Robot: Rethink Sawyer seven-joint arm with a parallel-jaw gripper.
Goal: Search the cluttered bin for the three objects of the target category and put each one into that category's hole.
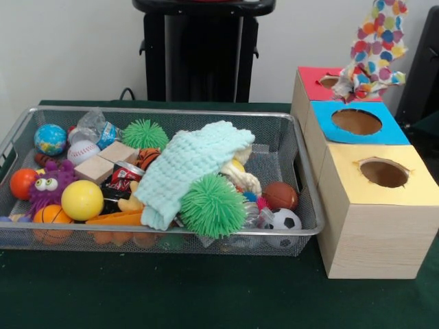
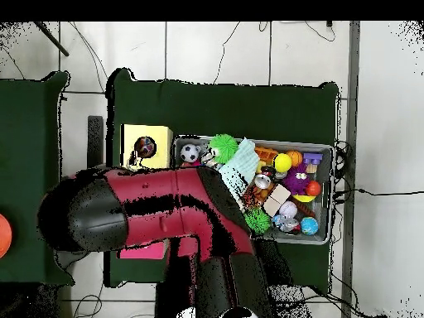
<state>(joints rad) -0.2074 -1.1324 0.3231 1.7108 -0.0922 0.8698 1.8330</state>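
Observation:
A polka-dot cloth hangs down from above the top edge in the front view, and its lower end bunches at the hole of the red-topped box. What holds it up is out of the picture. A mint knitted cloth lies draped over the toys in the wire bin, and it shows from above too. In the overhead view the red and black arm reaches across the boxes and hides the gripper beneath it.
Beside the red box stand a blue-topped box and a yellow-topped box, each with a hole. The bin holds green spiky balls, a yellow ball, a soccer ball, a brown football, wooden blocks and a purple monster.

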